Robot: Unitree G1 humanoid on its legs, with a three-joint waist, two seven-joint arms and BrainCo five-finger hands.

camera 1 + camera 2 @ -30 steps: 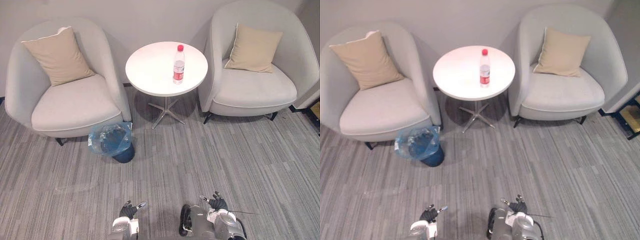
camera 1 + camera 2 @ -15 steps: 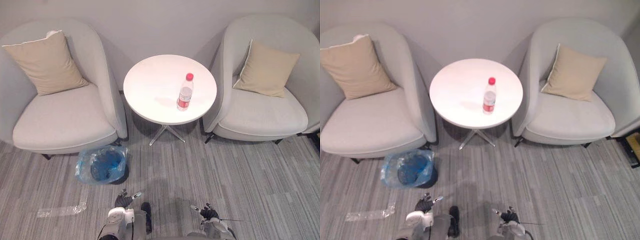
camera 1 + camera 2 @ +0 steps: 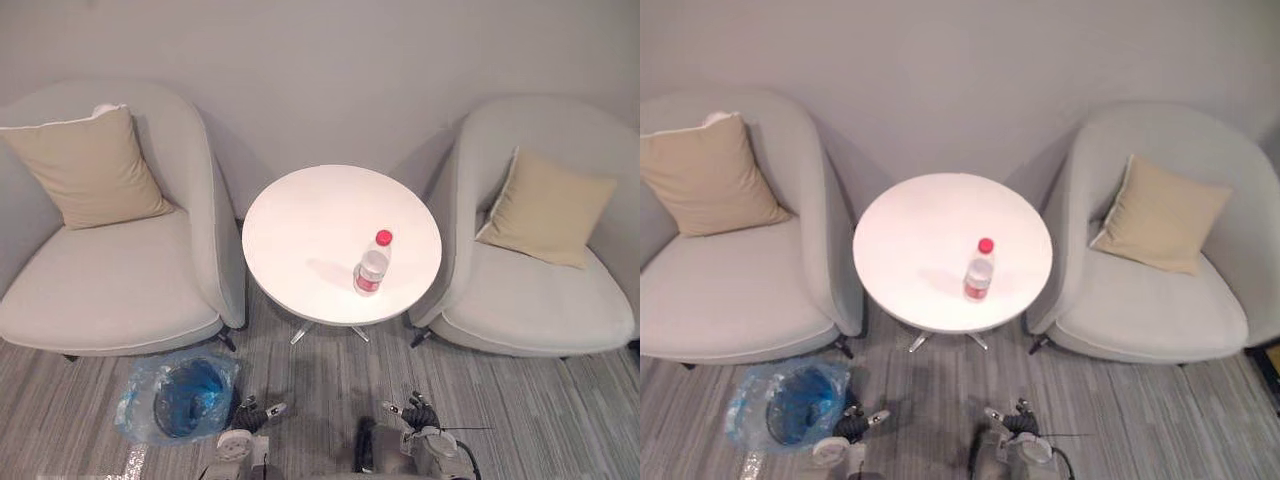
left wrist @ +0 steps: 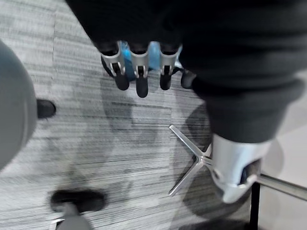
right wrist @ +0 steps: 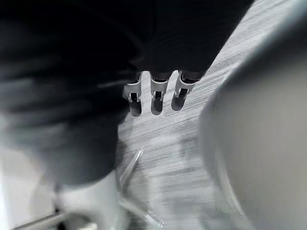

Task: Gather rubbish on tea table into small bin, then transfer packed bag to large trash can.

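Observation:
A clear plastic bottle [image 3: 371, 264] with a red cap and red label stands upright on the round white tea table [image 3: 320, 225], toward its right side. On the carpet left of the table sits the small blue bin [image 3: 185, 398], lined with a clear blue bag. My left hand [image 3: 250, 413] and right hand [image 3: 415, 412] hang low at the bottom edge, both with fingers relaxed and empty, well short of the table. The left hand's fingers [image 4: 138, 72] hang loose above the carpet in the left wrist view; the right hand's fingers [image 5: 156, 93] hang likewise in the right wrist view.
Two light grey armchairs flank the table, left [image 3: 110, 270] and right [image 3: 545, 280], each with a tan cushion. A grey wall runs behind them. The table's chrome foot [image 4: 192, 160] spreads on the striped grey carpet. A scrap of clear plastic [image 3: 133, 462] lies on the floor at lower left.
The whole scene has slid down and grown larger: the camera has moved closer to the table. Bottle and bin stay where they were. Both hands still hang low and empty.

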